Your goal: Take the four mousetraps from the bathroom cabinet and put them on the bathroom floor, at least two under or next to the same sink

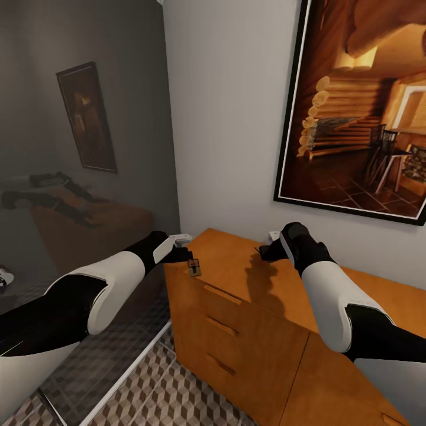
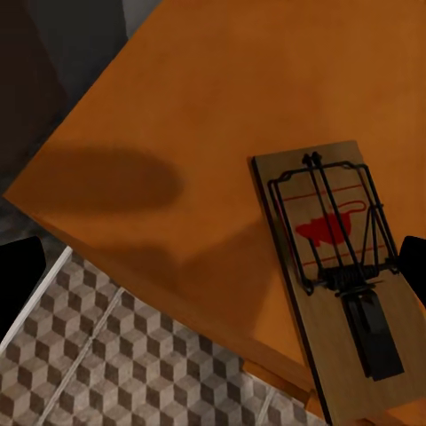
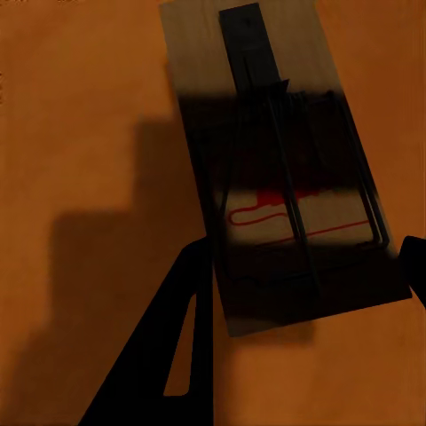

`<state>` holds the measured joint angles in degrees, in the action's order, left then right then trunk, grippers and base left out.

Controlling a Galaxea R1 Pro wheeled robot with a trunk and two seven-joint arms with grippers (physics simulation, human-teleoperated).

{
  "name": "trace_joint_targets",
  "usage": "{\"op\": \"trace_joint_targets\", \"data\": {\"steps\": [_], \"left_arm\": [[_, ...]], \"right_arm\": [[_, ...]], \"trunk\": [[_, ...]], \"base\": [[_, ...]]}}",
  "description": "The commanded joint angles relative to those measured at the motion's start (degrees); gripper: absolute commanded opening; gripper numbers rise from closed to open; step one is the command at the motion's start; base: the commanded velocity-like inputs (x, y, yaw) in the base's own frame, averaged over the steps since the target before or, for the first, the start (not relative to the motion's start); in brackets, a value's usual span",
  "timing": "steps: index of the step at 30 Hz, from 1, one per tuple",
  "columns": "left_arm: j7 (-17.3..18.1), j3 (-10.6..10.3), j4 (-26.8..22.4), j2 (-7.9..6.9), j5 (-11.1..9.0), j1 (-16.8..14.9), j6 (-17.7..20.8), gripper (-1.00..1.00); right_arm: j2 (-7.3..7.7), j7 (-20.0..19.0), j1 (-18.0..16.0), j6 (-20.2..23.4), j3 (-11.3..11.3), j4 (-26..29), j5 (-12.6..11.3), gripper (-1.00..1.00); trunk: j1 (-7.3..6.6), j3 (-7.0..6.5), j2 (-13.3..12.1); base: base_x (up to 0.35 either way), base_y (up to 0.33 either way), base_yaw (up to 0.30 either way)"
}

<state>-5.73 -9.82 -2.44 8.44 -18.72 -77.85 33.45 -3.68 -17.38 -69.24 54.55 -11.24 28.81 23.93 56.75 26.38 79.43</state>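
The orange-brown cabinet point(image 1: 248, 343) stands against the wall. One mousetrap point(image 1: 194, 267) is at its front left corner, jutting past the front edge over the cube-patterned bathroom floor point(image 1: 171, 390). My left gripper point(image 1: 188, 255) hovers right above it, open. In the left wrist view that mousetrap point(image 2: 342, 284) touches one fingertip point(image 2: 413, 266) while the other finger is far off. I cannot tell if it rests on the top or hangs. My right gripper point(image 1: 263, 249) is low over the cabinet top, shut on a second mousetrap point(image 3: 275, 177), fingers point(image 3: 177, 337) against its long edges.
A large framed log-cabin picture point(image 1: 361, 112) hangs on the wall behind the cabinet. A dark reflective glass panel point(image 1: 77, 177) with a white floor rail point(image 1: 130, 367) closes off the left side. Bar handles point(image 1: 222, 294) stick out of the drawer fronts.
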Motion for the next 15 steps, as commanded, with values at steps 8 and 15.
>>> {"op": "trace_joint_targets", "data": {"steps": [8, 15], "left_arm": [[-0.34, -0.38, -0.17, 0.00, -0.61, -0.02, 0.30, 1.00], [-0.34, -0.38, -0.14, 0.00, -0.62, -0.02, 0.30, 1.00]], "right_arm": [[0.00, -0.45, -0.04, 0.12, -0.45, 0.09, 0.58, -1.00], [0.00, -0.46, -0.05, 0.12, -0.45, 0.07, 0.59, -1.00]], "trunk": [[0.00, 0.07, 0.04], [0.00, 0.07, 0.04]], "base": [[0.000, 0.000, 0.000], [0.000, 0.000, 0.000]]}}
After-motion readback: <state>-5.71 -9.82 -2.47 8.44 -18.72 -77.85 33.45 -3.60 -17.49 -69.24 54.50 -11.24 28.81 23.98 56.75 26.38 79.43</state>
